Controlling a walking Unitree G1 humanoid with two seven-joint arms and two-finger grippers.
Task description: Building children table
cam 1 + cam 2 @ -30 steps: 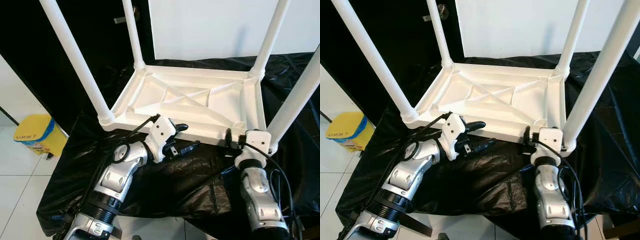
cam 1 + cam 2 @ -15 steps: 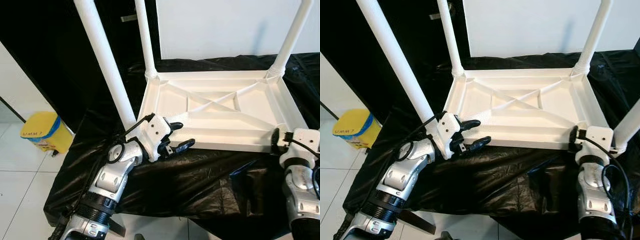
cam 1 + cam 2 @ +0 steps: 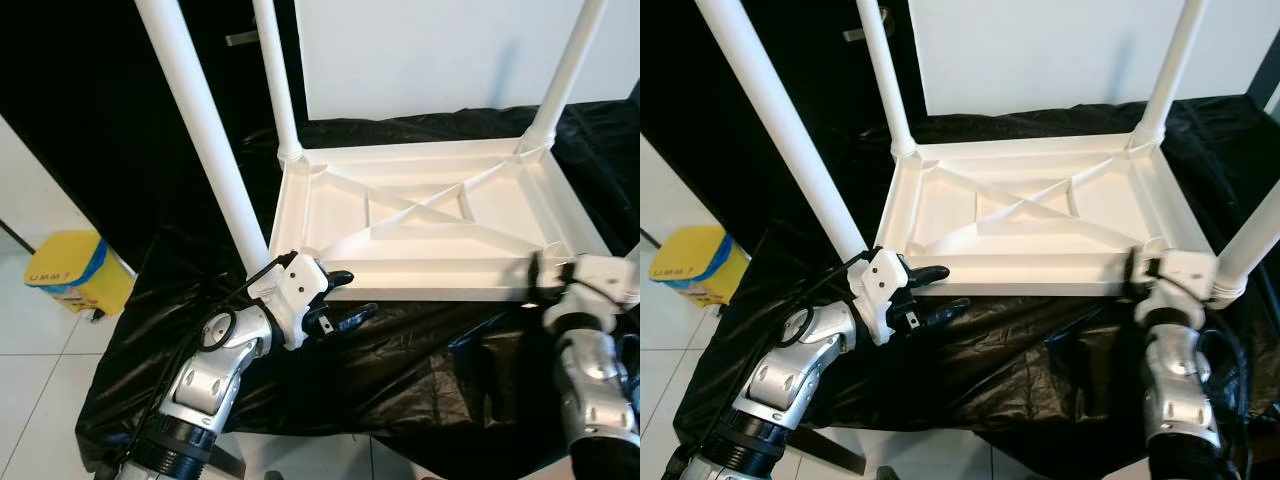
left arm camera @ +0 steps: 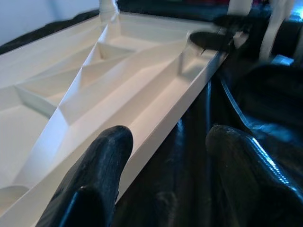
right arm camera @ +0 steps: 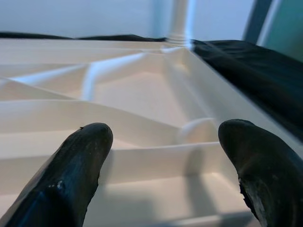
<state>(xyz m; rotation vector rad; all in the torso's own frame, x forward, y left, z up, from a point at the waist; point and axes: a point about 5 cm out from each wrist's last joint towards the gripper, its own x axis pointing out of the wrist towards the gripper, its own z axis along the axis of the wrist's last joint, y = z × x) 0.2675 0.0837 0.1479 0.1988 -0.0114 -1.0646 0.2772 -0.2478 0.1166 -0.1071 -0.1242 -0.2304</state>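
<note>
White plastic children's table (image 3: pixel 430 215), one unit, lying upside down on a surface draped in black plastic sheeting (image 3: pixel 400 350); ribbed underside faces up, crossed by diagonal stiffening ribs. Four white round legs fitted at the corners and standing upward: near-left leg (image 3: pixel 205 130), far-left leg (image 3: pixel 275 80), far-right leg (image 3: pixel 565 75), near-right leg (image 3: pixel 1255 235). Left gripper (image 3: pixel 338 298): at the table's near-left corner, beside the base of the near-left leg, its two black fingers (image 4: pixel 102 175) spread apart; one finger lies over the near edge of the tabletop, the other over the black sheeting just below that edge, the rim between them, nothing clamped. Right gripper (image 3: pixel 1137 272): at the near-right corner, close against the near rim beside the foot of the near-right leg; in the right wrist view its fingers (image 5: pixel 78 161) stand wide apart, with the ribbed underside between and beyond them, holding nothing. Surroundings: yellow bin (image 3: pixel 70 270) with a blue band on the white tiled floor (image 3: pixel 40 380) to the robot's left; white wall panel (image 3: pixel 420 50) behind the table; dark door (image 3: pixel 110 110) with a metal handle (image 3: pixel 245 38) at the back left.
</note>
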